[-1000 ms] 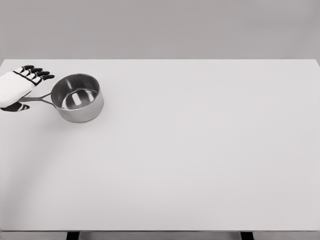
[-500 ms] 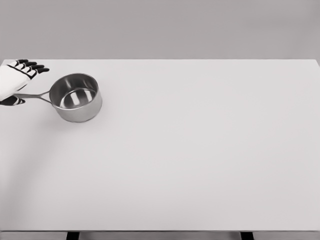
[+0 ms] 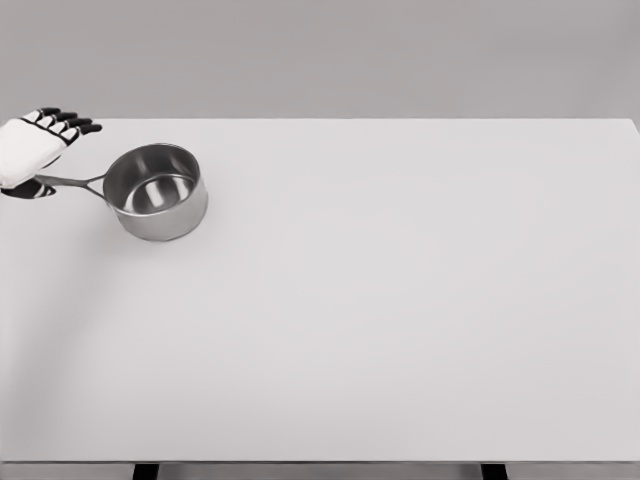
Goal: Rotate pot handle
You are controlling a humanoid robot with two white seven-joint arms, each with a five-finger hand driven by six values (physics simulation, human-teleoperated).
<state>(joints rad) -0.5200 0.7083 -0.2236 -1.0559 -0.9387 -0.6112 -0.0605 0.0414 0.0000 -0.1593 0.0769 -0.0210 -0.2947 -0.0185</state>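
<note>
Soft, even light — faint shadows

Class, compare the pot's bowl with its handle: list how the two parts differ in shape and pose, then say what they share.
The pot's bowl is round, wide and open at the top; the handle is a thin straight bar. The bowl stands free on the table, whereas the handle's outer end is at the left hand, between thumb and fingers. Both are the same shiny grey metal and are joined as one pot.
</note>
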